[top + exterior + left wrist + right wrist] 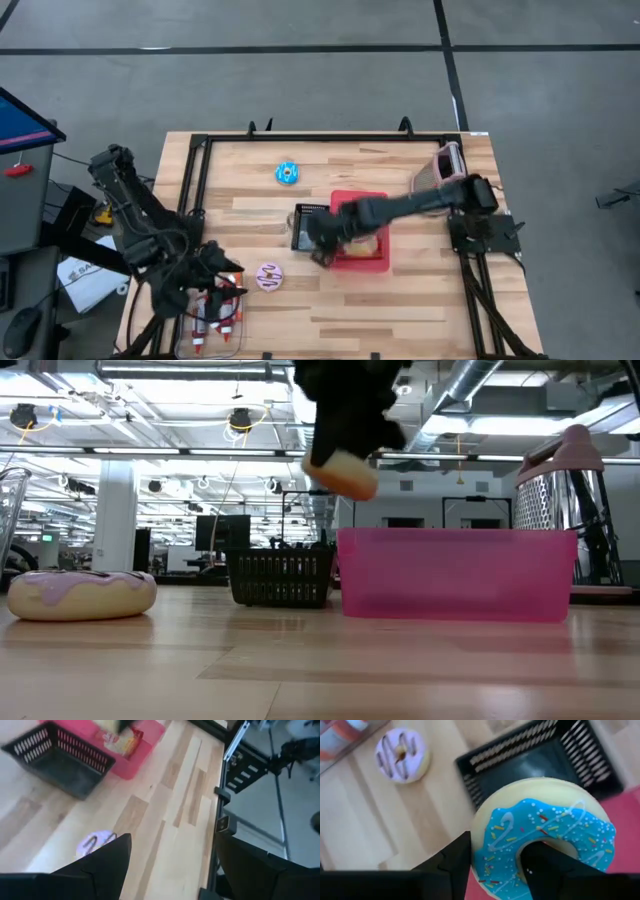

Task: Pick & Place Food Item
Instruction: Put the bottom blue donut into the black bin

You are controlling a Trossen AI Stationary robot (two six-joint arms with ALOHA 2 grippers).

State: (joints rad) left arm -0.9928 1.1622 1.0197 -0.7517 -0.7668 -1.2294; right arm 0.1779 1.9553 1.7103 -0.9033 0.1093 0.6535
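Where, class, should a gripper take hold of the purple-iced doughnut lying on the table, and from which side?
Come from above: the purple-iced doughnut lies flat, icing up, with bare table around it. Probably pinch the ring, one finger in the hole and one outside.

Right claw (pixel 322 240) angled down, clamped; left claw (pixel 205 275) spread — near table edge.
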